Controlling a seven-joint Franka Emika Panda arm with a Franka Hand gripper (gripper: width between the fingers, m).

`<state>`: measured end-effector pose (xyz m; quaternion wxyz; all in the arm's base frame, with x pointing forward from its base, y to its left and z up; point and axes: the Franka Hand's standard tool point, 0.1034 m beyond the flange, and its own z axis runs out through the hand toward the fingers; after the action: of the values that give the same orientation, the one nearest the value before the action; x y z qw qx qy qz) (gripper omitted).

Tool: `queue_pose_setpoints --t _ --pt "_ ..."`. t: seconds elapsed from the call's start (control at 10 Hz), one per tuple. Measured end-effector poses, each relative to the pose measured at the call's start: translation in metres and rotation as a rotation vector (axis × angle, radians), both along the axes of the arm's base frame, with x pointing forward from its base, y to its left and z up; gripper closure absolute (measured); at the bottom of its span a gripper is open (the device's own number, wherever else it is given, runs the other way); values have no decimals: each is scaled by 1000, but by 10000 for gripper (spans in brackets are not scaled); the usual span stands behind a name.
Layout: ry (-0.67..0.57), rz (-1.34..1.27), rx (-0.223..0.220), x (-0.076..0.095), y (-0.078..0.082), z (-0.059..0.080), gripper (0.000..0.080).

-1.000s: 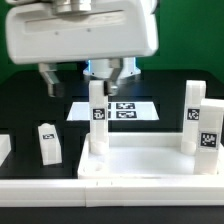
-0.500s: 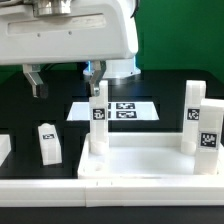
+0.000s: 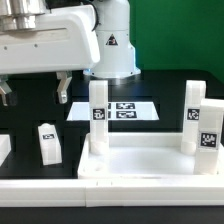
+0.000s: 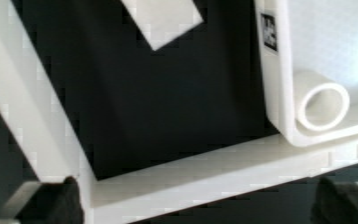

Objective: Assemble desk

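The white tabletop lies near the front with its raised rim up. One tagged leg stands upright in its back corner on the exterior view's left. Two tagged legs stand at its right side. A fourth leg lies loose on the black table, left of the tabletop. It also shows in the wrist view, with a plain flat end. My gripper hangs open and empty above and in front of this loose leg. In the wrist view, the gripper shows its dark fingertips wide apart.
The marker board lies behind the tabletop, in front of the robot base. A long white rail runs along the front edge, and its corner shows in the wrist view. A white piece sits at the far left.
My gripper has moved toward the exterior view's left, away from in front of the upright leg in the tabletop's corner, and stays open. The parts have not moved.
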<state>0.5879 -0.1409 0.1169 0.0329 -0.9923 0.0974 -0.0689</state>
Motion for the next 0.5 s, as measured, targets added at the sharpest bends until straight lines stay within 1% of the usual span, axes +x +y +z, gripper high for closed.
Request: queue_pose_setpoints --t 0.1,0.3,0.4,0.5 --pt "1 66 -14 -1 -1 0 151" --pt "2 100 -20 -3 -3 -2 151" --pt "1 251 -41 -15 -9 -7 151" --pt "12 311 -39 -31 -15 -12 151"
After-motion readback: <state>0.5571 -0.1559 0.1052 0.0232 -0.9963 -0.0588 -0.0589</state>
